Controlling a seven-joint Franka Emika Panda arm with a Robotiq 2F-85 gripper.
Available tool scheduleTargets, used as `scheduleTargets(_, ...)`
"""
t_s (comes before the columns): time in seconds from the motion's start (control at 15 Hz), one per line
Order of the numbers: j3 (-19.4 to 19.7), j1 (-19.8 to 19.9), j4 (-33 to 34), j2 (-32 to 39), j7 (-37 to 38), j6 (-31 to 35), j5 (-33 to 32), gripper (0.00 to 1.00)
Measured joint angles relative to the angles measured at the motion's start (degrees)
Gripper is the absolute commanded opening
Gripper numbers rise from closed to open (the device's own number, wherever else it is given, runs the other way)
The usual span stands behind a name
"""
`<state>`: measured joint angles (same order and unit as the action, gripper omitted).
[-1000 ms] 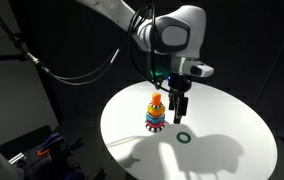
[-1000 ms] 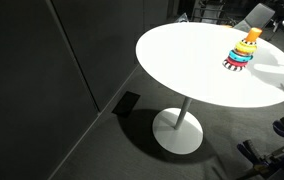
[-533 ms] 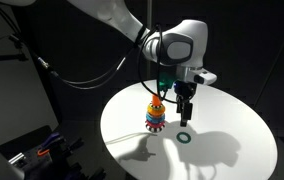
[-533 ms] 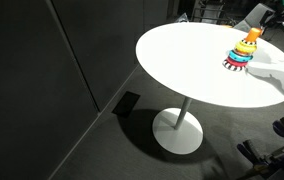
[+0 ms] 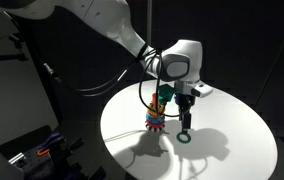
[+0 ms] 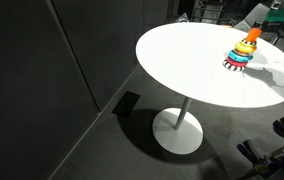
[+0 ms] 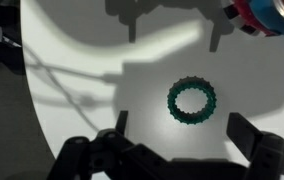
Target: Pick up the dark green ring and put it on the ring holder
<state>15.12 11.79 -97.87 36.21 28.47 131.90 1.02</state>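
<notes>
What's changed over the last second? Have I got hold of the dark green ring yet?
Not yet. The gripper has come down toward the table and now hangs just above the dark green ring. Nothing was taken hold of: in the wrist view the jaws stand open, clear of the ring, which lies flat on the table. The ring and the ring holder stayed where they were.

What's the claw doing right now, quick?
Gripper: open, holding nothing; the ring lies loose beneath it.
</notes>
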Motion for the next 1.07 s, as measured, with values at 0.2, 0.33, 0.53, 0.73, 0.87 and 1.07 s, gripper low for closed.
scheduleTargets(0.2,0.0,-0.44,0.55,1.82,0.74,1.79,0.88,1.0)
scheduleTargets(0.33,0.0,-0.66,0.86,2.77,1.08,2.64,1.29,1.0)
scheduleTargets(0.53,0.02,-0.85,1.63,4.43,1.84,3.84,1.38,1.0)
scheduleTargets(0.73,0.07,-0.87,2.96,6.4,2.39,4.55,1.4,1.0)
scheduleTargets(0.87,0.09,-0.88,3.85,7.64,2.93,4.89,1.41,1.0)
scheduleTargets(1.07,0.15,-1.04,4.99,9.11,3.52,5.35,1.41,1.0)
